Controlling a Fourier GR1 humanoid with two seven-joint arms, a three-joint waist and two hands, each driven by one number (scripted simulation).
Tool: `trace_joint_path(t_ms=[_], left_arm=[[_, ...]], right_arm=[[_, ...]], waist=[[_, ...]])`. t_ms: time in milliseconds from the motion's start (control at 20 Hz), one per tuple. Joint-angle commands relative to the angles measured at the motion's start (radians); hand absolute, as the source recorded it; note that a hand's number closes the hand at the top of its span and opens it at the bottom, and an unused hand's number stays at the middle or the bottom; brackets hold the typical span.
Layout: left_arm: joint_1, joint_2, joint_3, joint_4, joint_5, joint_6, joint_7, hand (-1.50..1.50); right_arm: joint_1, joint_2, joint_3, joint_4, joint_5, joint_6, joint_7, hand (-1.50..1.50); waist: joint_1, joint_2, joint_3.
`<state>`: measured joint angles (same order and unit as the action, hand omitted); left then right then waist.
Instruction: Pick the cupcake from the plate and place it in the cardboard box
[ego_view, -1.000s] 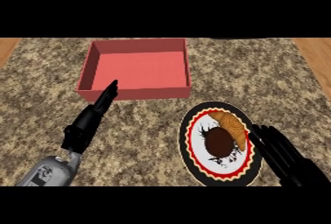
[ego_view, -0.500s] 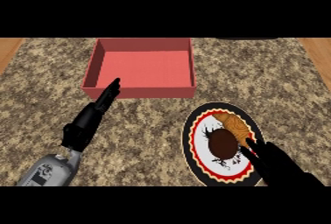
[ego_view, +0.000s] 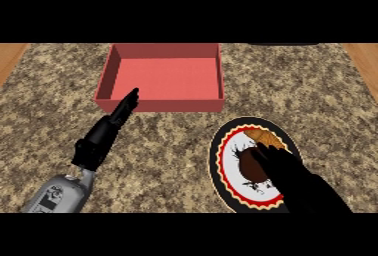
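One cupcake (ego_view: 252, 162) on the plate (ego_view: 224, 170) — cardboard box (ego_view: 161, 75) bare.

Speckled granite-look counter (ego_view: 170, 150), matt red box (ego_view: 162, 75), glossy plate (ego_view: 229, 175).

Cardboard box (ego_view: 161, 77) at counter's (ego_view: 170, 150) back, plate (ego_view: 232, 187) front right, cupcake (ego_view: 251, 162) on plate

Left forearm, grey, enters from lower-left edge, angled up and to the right. Left hand (ego_view: 107, 131), black, extends in line w/ forearm; fingers straight, held together, tips pointing up-right; nothing held. Right hand (ego_view: 295, 177), black, enters from lower-right edge, seen from the back, fingers reaching up-left; forearm out of view. Finger curl of right hand not discernible.
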<state>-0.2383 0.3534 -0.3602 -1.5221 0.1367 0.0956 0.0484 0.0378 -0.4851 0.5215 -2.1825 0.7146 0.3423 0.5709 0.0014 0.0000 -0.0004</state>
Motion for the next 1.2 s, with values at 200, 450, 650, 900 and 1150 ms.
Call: trace_joint_path(t_ms=[200, 450, 650, 900, 1150], left_arm=[[0.02, -0.031, 0.057, -0.018, -0.05, -0.046, 0.018, 0.0], [0.0, -0.088, 0.08, 0.031, -0.092, -0.074, 0.013, 0.0], [0.018, -0.13, 0.105, 0.064, -0.124, -0.096, -0.015, 0.0], [0.022, -0.111, 0.172, 0.064, -0.112, -0.165, -0.055, 0.0], [0.017, -0.156, 0.157, -0.068, -0.151, -0.148, 0.098, 0.0]], right_arm=[[0.006, 0.054, -0.01, 0.168, 0.077, 0.009, -0.063, -1.5], [-0.026, 0.144, -0.013, 0.327, 0.157, -0.086, -0.148, -1.5], [-0.011, 0.144, -0.047, 0.279, 0.163, -0.056, -0.189, -1.5], [-0.025, 0.171, -0.048, 0.312, 0.211, -0.026, -0.187, -1.5], [-0.027, 0.19, -0.07, 0.333, 0.206, 0.029, -0.206, -1.5]], waist=[[-0.002, -0.001, 0.001], [-0.003, 0.0, 0.001], [-0.004, 0.0, 0.0], [-0.003, 0.0, 0.0], [-0.002, -0.001, 0.001]])
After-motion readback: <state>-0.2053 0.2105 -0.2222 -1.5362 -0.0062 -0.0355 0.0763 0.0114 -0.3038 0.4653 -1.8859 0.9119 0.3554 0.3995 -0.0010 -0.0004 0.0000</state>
